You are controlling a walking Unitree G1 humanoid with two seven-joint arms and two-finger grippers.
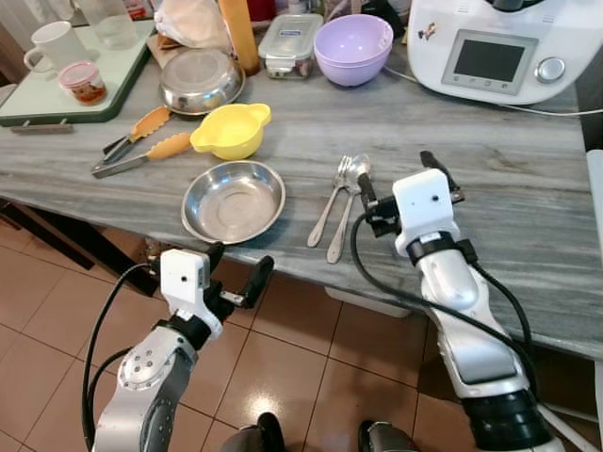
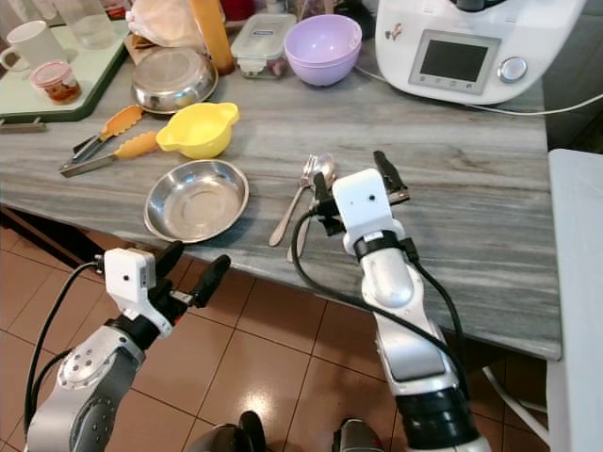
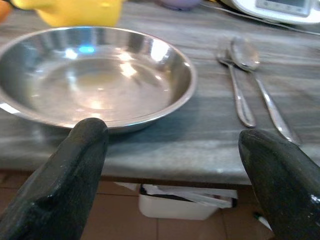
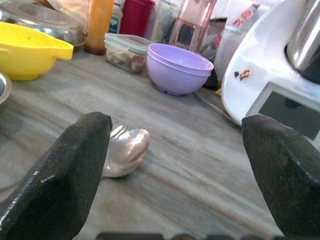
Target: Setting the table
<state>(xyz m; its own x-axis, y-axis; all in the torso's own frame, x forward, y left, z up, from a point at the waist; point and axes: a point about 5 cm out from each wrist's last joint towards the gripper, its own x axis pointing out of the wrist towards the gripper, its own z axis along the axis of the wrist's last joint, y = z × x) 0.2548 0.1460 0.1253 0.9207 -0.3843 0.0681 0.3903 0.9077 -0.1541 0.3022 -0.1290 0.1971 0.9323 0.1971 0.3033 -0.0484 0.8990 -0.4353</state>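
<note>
Worktop (image 1: 528, 160): grey streaked stone; its front edge runs across the head views, tiled floor below.
Plate (image 1: 233, 200): shallow steel dish, upright and empty, at the front edge, left of the cutlery.
Spoon (image 1: 347, 202): lies just right of the plate, bowl toward the back, handle toward the front edge.
Fork (image 1: 330, 201): beside the spoon on its plate side, close alongside; their heads seem to overlap.
Yellow bowl (image 1: 232, 129): just behind the plate, a handle on each side.
Tongs (image 1: 141, 144): orange-tipped, left of the yellow bowl, toward the left edge.
Steel bowl (image 1: 200, 81): behind the yellow bowl, upside down.
Purple bowl (image 1: 353, 48): at the back, beside a lidded food box (image 1: 290, 44).
Appliance (image 1: 490, 47): white, with a screen and a knob, at the back right corner.
Tray (image 1: 57, 94): green-rimmed, at the back left corner, carrying a mug (image 1: 55, 44) and a small jar (image 1: 83, 83).
Left gripper (image 1: 236, 268): below the front edge, in front of the plate; fingers spread wide, holding nothing.
Right gripper (image 1: 403, 176): over the worktop, just right of the spoon's bowl; fingers spread wide, holding nothing.
</note>
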